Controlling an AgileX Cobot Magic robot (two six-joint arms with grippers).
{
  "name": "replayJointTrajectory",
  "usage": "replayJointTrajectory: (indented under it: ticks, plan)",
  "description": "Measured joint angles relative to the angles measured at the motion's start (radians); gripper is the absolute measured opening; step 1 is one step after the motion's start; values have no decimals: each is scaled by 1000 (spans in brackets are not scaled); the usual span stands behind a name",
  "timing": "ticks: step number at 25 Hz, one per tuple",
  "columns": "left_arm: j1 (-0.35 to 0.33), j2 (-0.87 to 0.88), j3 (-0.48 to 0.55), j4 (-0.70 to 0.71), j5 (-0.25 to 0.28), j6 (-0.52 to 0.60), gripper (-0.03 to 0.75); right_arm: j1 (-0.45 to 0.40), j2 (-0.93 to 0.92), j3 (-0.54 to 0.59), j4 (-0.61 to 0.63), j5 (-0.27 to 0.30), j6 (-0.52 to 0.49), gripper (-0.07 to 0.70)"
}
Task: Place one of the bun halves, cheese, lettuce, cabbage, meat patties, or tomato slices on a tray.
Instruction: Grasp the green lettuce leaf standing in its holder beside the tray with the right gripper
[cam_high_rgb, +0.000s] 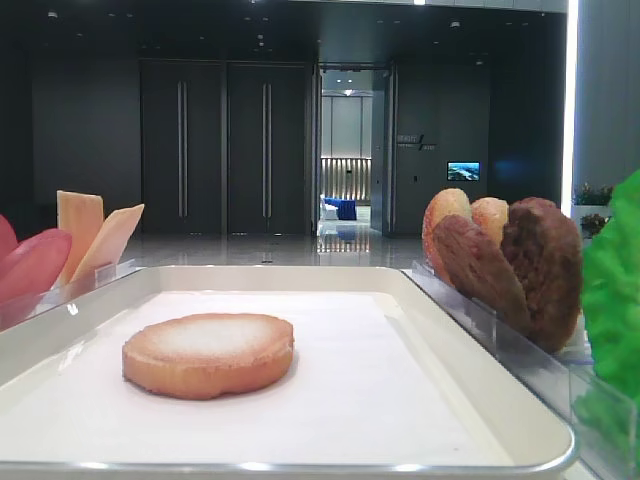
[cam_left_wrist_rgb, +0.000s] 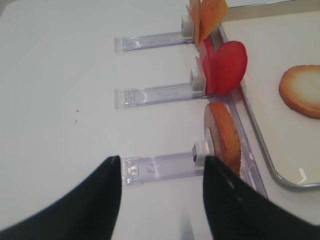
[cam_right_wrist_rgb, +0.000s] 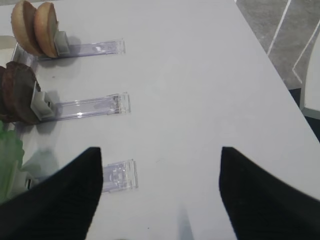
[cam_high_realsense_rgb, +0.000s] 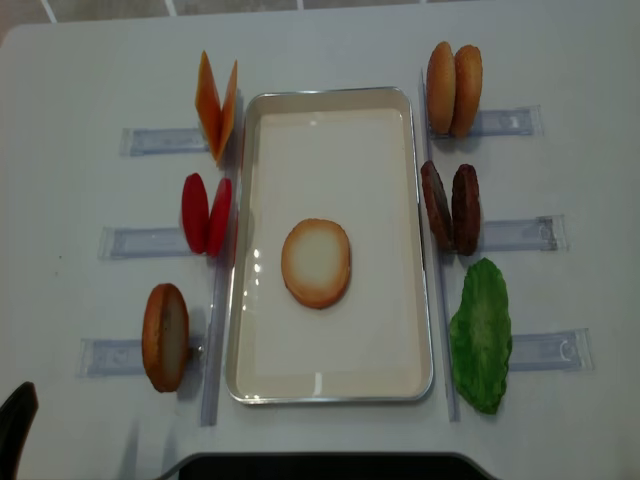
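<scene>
Realsense view: a white tray (cam_high_realsense_rgb: 330, 390) lies lengthwise at the middle of the tabletop (cam_high_realsense_rgb: 90, 60), with one bun half (cam_high_realsense_rgb: 316, 262) lying flat, pale cut face up, near the centre of its floor. Six clear plastic holders flank the tray, three on each side, each carrying upright food pieces at its tray-side end. Left of the tray, from far to near: two cheese slices (cam_high_realsense_rgb: 216, 106) leaning apart in a V; two tomato slices (cam_high_realsense_rgb: 206, 214) standing side by side; a single bun half (cam_high_realsense_rgb: 165, 336) on edge. Right of the tray, from far to near: two bun halves (cam_high_realsense_rgb: 454, 88) together; two meat patties (cam_high_realsense_rgb: 450, 208) together; the lettuce (cam_high_realsense_rgb: 481, 335) leaf. Left wrist view: the left tool (cam_left_wrist_rgb: 162, 192) hangs over the near left holder (cam_left_wrist_rgb: 160, 167), its dark fingers spread apart, nothing between them. Right wrist view: the right tool (cam_right_wrist_rgb: 160, 187) hangs over bare tabletop beside the near right holder (cam_right_wrist_rgb: 119, 176), fingers likewise wide apart and empty.
</scene>
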Motion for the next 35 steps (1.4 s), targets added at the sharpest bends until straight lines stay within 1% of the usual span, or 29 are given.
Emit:
replayJointTrajectory:
  ticks: [24, 29, 31, 33, 35]
  plan:
    - [0, 0, 0, 0, 0, 0, 400, 0, 0, 0, 0, 0, 0, 472]
    - [0, 0, 0, 0, 0, 0, 400, 0, 0, 0, 4, -5, 55, 468]
    - [0, 0, 0, 0, 0, 0, 400, 0, 55, -2, 0, -9, 87, 468]
    - [0, 0, 0, 0, 0, 0, 400, 0, 209, -11, -2, -24, 95, 468]
    - [0, 0, 0, 0, 0, 0, 399, 0, 392, -44, -2, -45, 94, 467]
